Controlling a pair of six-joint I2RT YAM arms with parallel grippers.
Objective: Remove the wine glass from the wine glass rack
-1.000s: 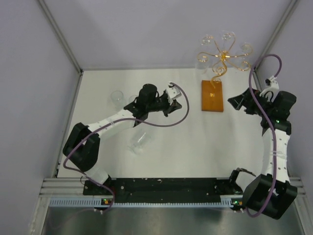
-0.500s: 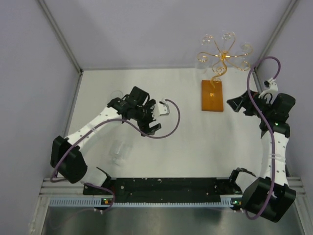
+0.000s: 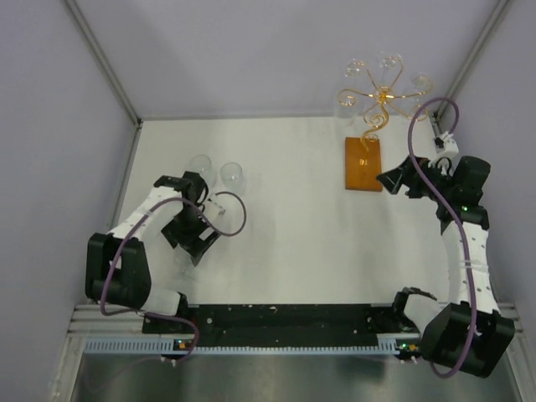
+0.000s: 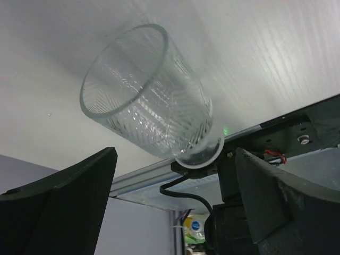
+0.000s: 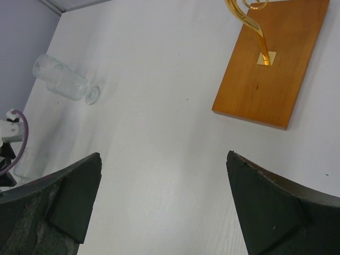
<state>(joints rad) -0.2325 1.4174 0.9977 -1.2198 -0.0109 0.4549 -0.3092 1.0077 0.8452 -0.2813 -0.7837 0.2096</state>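
Rack (image 3: 363, 163) stood at 1 o'clock, glasses (image 3: 388, 62) hanging from its arms. Right gripper (image 3: 387, 178), jaws spread, hovered near its base. Left gripper (image 4: 175, 154), jaws spread, faced a glass (image 4: 149, 95) lying at 8 o'clock.

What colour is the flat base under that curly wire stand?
Orange-brown wood; the base shows best in the right wrist view.
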